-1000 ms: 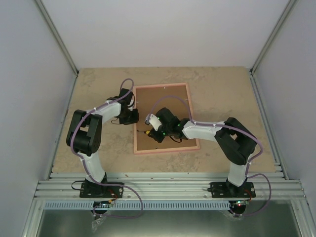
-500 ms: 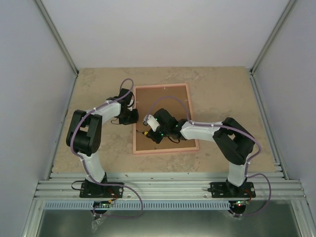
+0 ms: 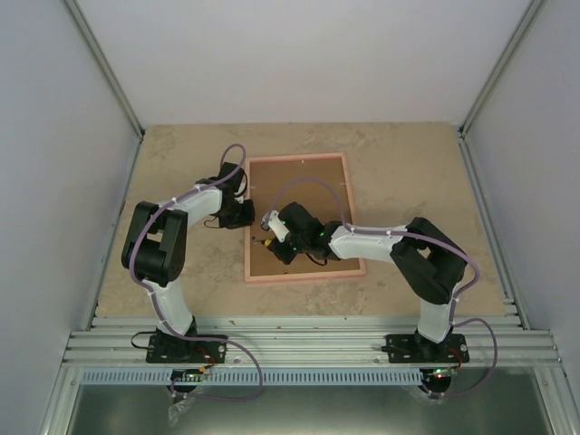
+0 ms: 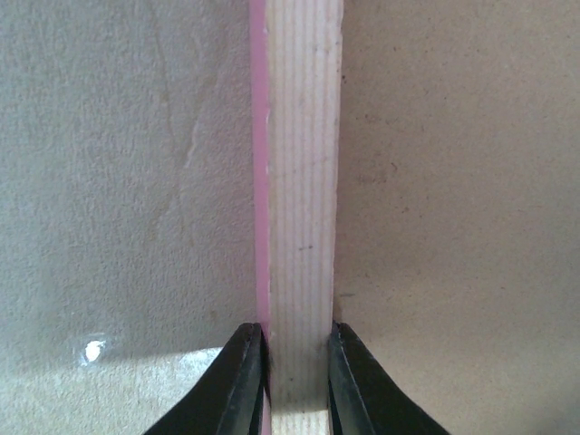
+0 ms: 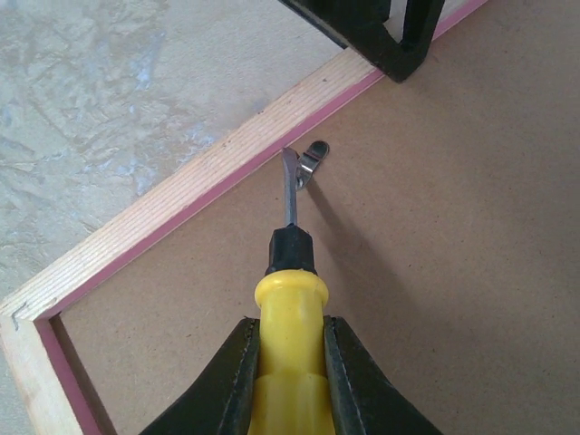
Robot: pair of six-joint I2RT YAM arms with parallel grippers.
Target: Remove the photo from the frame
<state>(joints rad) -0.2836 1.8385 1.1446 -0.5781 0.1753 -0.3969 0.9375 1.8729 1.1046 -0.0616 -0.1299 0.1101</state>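
frame (image 3: 317,172) lies back-up mid table (image 3: 408,181), 2 arms over it.
left gripper (image 4: 297,340) clamped on its left rail; right gripper (image 5: 288,331) clamped on yellow screwdriver (image 5: 290,304), w/ tip at metal tab (image 5: 313,156) nr that rail.

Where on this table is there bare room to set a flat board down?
Widest bare table: far right, between the frame and the right wall, beyond the right arm. A narrower strip runs along the frame's far rail. Crowded: the frame's left rail, where the left gripper clamps and the right gripper works a screwdriver.
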